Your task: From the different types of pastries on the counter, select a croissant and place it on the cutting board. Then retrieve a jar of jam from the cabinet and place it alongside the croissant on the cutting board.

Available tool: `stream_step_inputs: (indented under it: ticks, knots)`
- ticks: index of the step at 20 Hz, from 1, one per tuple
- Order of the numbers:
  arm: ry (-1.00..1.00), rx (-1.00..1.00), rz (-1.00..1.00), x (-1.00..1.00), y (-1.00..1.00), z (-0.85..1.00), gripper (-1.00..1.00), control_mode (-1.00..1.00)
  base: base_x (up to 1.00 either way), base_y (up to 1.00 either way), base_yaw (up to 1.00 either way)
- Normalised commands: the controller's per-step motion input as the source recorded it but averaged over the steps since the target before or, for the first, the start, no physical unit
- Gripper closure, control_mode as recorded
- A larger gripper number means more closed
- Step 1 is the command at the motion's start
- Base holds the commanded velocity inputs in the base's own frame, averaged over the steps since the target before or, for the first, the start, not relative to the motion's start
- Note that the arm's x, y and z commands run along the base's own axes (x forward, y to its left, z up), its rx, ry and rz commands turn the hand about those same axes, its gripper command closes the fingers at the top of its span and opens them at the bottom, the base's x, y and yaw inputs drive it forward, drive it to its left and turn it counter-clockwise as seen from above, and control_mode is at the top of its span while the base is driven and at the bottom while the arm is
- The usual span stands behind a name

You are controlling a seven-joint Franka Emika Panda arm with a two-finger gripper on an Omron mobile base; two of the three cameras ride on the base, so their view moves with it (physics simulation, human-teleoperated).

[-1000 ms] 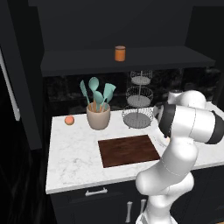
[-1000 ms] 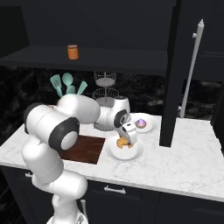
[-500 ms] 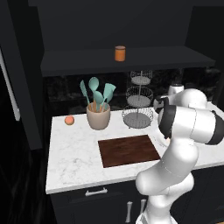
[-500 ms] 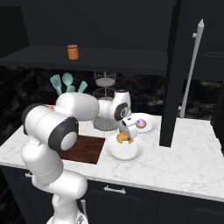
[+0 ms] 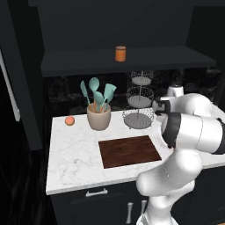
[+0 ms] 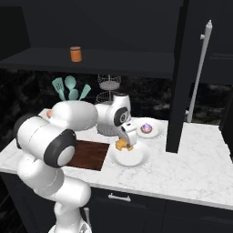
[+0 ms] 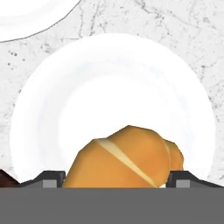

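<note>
Counter [image 6: 191,159] | croissant [image 7: 127,157] in claw [image 7: 116,178], long axis spanning fingertips

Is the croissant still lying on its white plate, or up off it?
Off it. In the right base view the croissant hangs between the gripper fingers above the plate.

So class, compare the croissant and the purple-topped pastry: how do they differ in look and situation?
The croissant is golden-orange and crescent-shaped; the purple-topped pastry is round. The croissant sits between the gripper's fingers above the nearer white plate, while the purple-topped pastry rests untouched on the farther plate. Both are small.
</note>
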Motion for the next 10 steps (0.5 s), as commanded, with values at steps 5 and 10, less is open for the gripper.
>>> stream_step_inputs:
  ticks: [5, 10]
  knots:
    - [0.00, 0.00, -0.01, -0.22, 0.35, 0.07, 1.00, -1.00, 0.00, 0.00, 0.00]
    - [0.00, -0.03, -0.01, 0.00, 0.42, 0.04, 1.00, -1.00, 0.00, 0.00, 0.00]
